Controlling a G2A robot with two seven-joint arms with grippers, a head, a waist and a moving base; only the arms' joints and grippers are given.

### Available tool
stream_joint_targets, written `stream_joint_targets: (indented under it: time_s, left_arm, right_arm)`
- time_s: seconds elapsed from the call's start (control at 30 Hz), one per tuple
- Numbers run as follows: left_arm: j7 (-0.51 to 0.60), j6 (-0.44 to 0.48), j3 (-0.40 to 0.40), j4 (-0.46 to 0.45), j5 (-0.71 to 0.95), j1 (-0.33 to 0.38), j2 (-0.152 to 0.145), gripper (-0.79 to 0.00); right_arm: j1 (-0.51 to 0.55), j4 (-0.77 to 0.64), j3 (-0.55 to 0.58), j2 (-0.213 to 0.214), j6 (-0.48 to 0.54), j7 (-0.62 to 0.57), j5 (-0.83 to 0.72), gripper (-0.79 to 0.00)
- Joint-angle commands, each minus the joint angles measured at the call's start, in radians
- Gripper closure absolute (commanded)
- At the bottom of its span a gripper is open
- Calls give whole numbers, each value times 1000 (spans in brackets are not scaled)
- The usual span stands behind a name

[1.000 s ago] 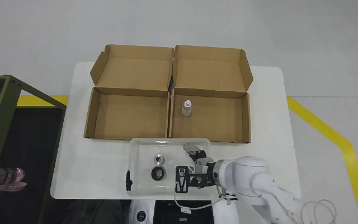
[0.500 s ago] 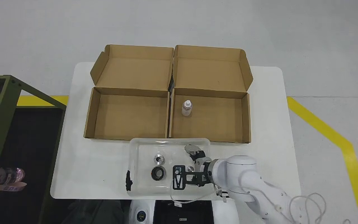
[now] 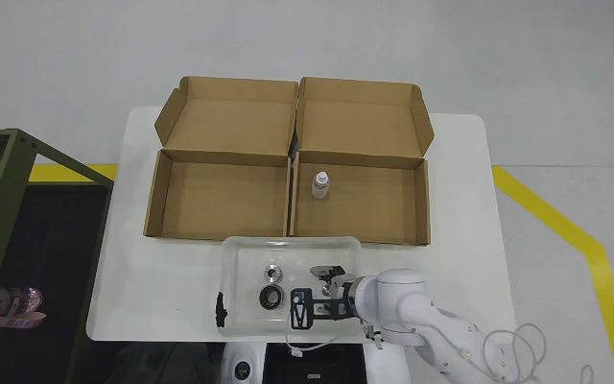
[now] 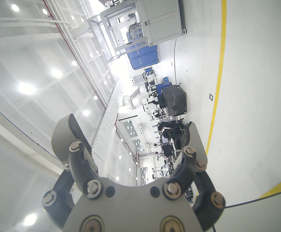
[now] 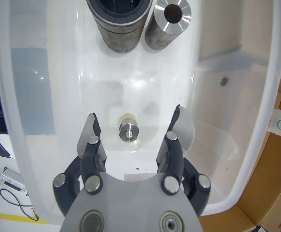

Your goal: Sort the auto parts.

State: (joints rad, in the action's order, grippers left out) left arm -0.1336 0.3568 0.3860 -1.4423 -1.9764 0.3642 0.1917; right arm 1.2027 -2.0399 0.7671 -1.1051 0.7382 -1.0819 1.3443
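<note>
Steel hex fitting (image 5: 129, 132), resting on the floor of the clear tray (image 3: 288, 240) at lower centre of the top view, is framed by the wide-spread right gripper (image 5: 135, 120), so the pick step is judged in hand; lowering and closing are called for next.

A white rectangular table with rounded corners (image 3: 460, 192) stands on a smooth pale grey floor (image 3: 288, 38). A yellow painted floor line (image 3: 552, 216) runs away from the table at three o'clock. At nine o'clock a dark green metal frame (image 3: 38, 158) stands over a black floor patch (image 3: 48, 269). In the left wrist view, round white ceiling lamps (image 4: 26, 87) light a bright hall, where a grey panelled enclosure (image 4: 160, 19) stands near blue cabinets (image 4: 143, 56).
</note>
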Motion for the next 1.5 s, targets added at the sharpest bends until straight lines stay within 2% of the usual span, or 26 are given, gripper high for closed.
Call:
stream_joint_targets:
  time_s: [0.0,0.03,0.2,0.37,0.43,0.53,0.57,0.97,1.23,1.47]
  left_arm:
    - [0,0,0,0,0,0,0,-785]
    - [0,0,0,0,0,0,0,-785]
    - [0,0,0,0,0,0,0,-785]
    - [0,0,0,0,0,0,0,-785]
    - [0,0,0,0,0,0,0,-785]
    - [0,0,0,0,0,0,0,-785]
    - [0,0,0,0,0,0,0,-785]
    - [0,0,0,0,0,0,0,-785]
    - [0,0,0,0,0,0,0,-785]
    - [0,0,0,0,0,0,0,-785]
  right_arm:
    - [-5,6,-8,2,-5,-5,-5,-422]
    - [-7,8,-11,4,-7,-7,-6,-388]
    - [-14,13,-18,13,-17,-17,-16,-354]
    - [-19,17,-18,23,-21,-21,-24,-271]
    - [-21,18,-18,27,-21,-21,-28,-206]
    - [-25,18,-18,32,-20,-20,-38,-22]
    - [-26,18,-18,33,-20,-20,-40,0]
    - [-65,-33,2,35,-8,23,-58,0]
    - [-94,-127,34,35,9,164,-36,0]
    - [-91,-166,149,51,10,311,30,0]
